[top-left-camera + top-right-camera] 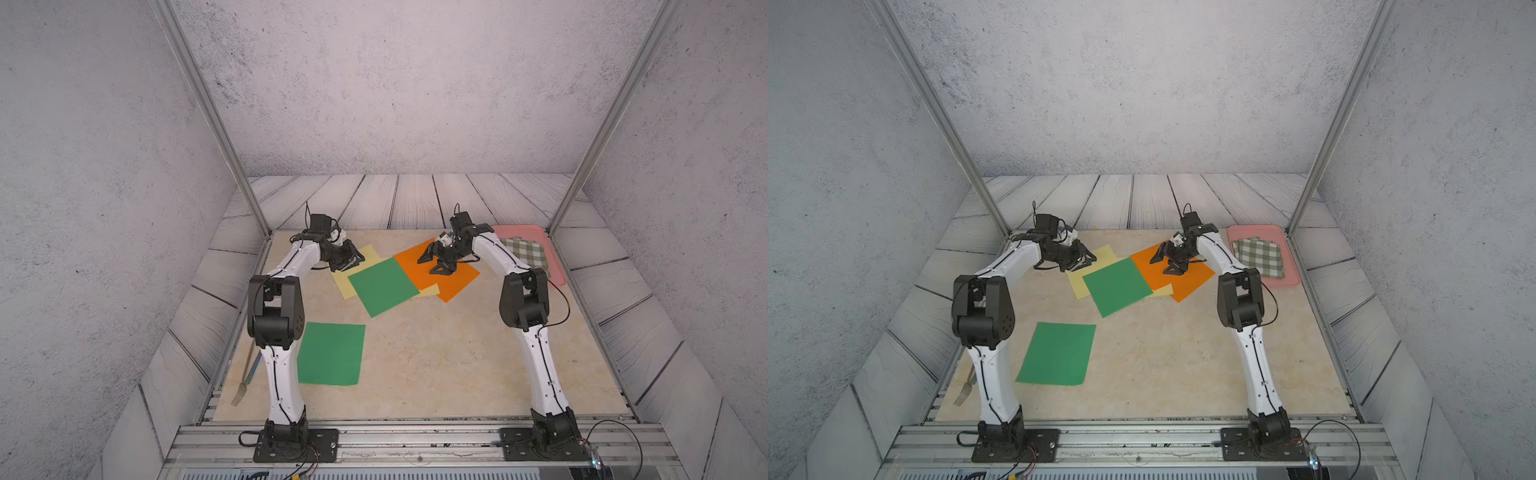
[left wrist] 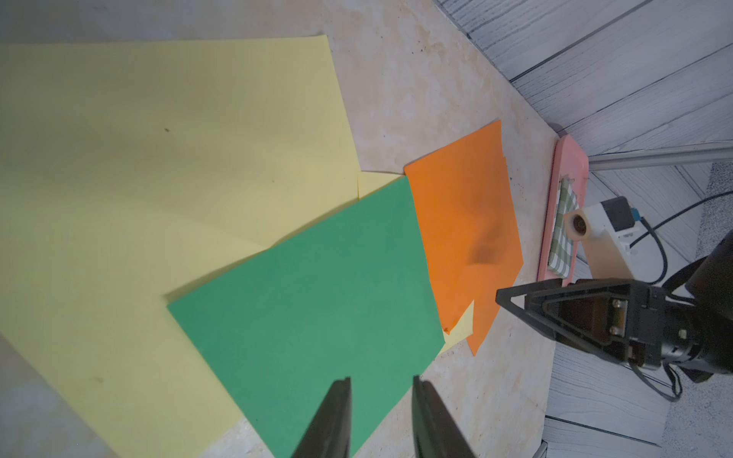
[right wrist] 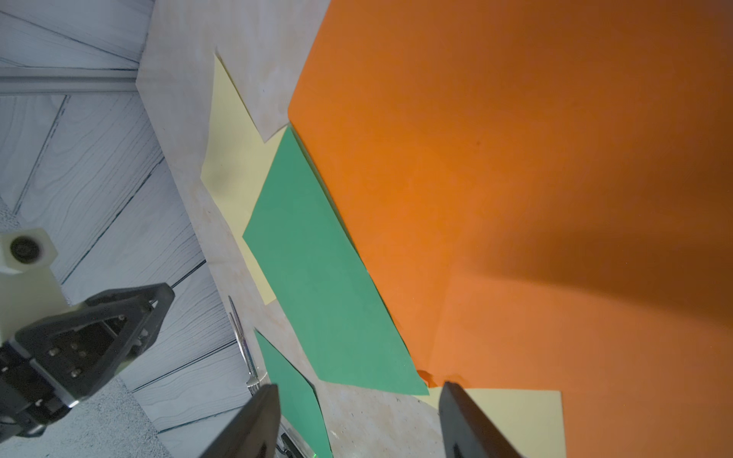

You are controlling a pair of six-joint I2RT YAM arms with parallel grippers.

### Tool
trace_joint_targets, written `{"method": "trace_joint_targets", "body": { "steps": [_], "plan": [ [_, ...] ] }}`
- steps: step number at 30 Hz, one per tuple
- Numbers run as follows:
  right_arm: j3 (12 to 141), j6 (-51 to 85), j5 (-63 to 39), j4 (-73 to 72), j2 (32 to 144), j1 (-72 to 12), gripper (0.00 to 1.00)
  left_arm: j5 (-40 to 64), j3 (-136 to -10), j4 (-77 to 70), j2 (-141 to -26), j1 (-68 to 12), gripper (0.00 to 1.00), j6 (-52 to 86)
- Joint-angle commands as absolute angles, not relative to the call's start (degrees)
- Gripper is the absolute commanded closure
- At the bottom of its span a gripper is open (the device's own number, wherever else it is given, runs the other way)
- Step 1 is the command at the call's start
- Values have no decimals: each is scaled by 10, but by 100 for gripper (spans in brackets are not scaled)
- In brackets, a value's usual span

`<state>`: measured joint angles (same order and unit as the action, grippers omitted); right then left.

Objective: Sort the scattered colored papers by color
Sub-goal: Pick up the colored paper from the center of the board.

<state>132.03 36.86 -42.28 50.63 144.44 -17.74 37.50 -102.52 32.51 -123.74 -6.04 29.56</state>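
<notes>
Two hands: we see left hand (image 1: pixel 356 260) barely parted over pale yellow paper (image 1: pixel 341 284), right hand (image 1: pixel 432 264) spread wide over orange paper (image 1: pixel 409 266), both empty.

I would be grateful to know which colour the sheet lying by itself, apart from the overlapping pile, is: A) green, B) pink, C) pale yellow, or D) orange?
A: in both top views the green paper lies by itself, touching none of the overlapping sheets farther back.
</notes>
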Motion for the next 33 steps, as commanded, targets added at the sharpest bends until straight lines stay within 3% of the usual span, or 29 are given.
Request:
{"method": "trace_joint_targets", "body": {
  "steps": [1, 11, 33],
  "plan": [
    [1317, 353, -452, 484, 1469, -186, 32, 381, -1089, 375, -1293, -67, 71, 279],
    [1307, 340, -463, 494, 1467, -192, 32, 364, -1119, 395, -1376, -70, 74, 278],
    [1027, 310, -440, 437, 1282, -211, 33, 359, -990, 335, -1348, -69, 75, 296]
  ]
}}
